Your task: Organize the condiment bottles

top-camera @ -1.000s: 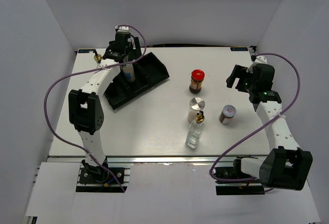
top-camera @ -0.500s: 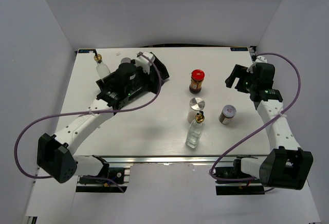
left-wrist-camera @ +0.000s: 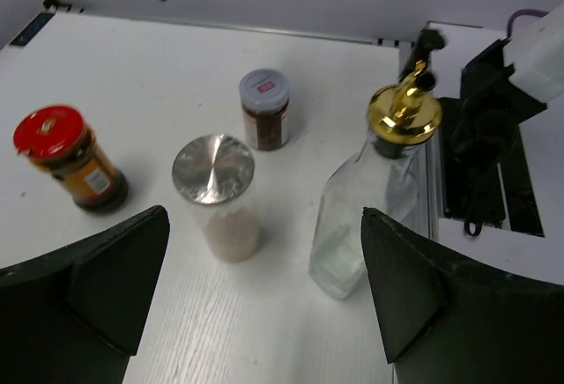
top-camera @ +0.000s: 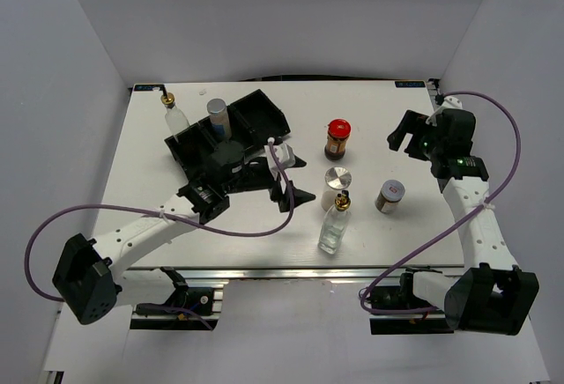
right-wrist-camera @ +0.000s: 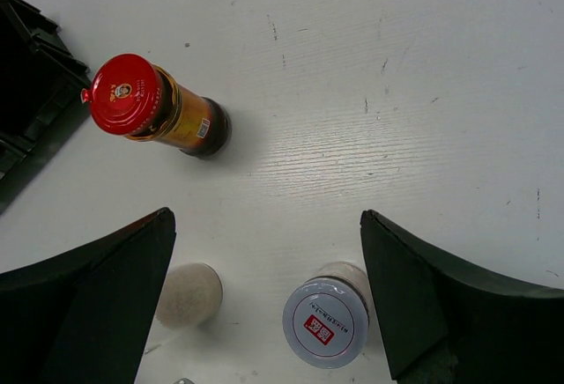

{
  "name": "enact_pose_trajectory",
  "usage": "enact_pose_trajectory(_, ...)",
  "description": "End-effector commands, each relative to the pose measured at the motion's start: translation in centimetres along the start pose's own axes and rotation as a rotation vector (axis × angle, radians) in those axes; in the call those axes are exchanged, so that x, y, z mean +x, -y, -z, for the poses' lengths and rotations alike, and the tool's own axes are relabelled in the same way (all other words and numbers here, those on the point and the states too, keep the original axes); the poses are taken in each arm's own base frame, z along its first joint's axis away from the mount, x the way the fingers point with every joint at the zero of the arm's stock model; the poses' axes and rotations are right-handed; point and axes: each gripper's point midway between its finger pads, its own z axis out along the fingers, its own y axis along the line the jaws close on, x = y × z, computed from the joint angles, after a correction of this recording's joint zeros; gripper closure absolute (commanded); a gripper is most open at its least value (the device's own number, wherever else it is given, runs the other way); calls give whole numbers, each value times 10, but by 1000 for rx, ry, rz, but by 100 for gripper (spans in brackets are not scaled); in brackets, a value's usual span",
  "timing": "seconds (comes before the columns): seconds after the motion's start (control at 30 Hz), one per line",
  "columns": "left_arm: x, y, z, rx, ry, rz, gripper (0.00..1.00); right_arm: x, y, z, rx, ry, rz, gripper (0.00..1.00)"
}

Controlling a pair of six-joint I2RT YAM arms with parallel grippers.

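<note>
My left gripper (top-camera: 293, 177) is open and empty, at the middle of the table just left of a white silver-capped shaker (top-camera: 337, 183) and a clear glass bottle with a gold spout (top-camera: 334, 225). In the left wrist view the shaker (left-wrist-camera: 218, 195) and the bottle (left-wrist-camera: 374, 199) stand ahead of the jaws, which are wide apart. A red-lidded dark jar (top-camera: 337, 138) and a silver-lidded brown jar (top-camera: 389, 195) stand nearby. My right gripper (top-camera: 405, 134) is open above the table, with the brown jar (right-wrist-camera: 326, 322) and the red-lidded jar (right-wrist-camera: 152, 108) below. A second shaker (top-camera: 218, 116) stands in the black tray (top-camera: 256, 120). A second glass bottle (top-camera: 174, 113) stands in the tray's left end.
The black compartmented tray sits at the back left, its corner showing in the right wrist view (right-wrist-camera: 26, 93). Purple cables loop from both arms. The table's near edge has a metal rail (top-camera: 291, 271). White walls close in on three sides.
My left gripper has pulled back from the shaker in the tray and swung right to the table's middle, facing the shaker and bottle. The right arm has barely moved.
</note>
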Motion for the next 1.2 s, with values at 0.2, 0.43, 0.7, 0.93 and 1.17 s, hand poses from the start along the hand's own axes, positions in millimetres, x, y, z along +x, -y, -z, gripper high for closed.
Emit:
enact_pose_trajectory(0.2,-27,22,-38,60,92,-54,2,-13,-5,9,-13,46,11,11)
enact_pose_trajectory(0.43,-26,34,-60,136,75,-68,2,-13,0,11,9,57,21,11)
enact_pose_trajectory(0.7,-14,49,-71,188,39,-49,2,-15,0,14,10,72,26,11)
enact_pose_trajectory(0.93,-16,52,-61,173,58,-53,2,-13,-11,13,-54,62,29,11)
enact_pose_trajectory(1.17,-13,65,-75,239,44,-35,2,-14,-8,14,-34,72,28,11)
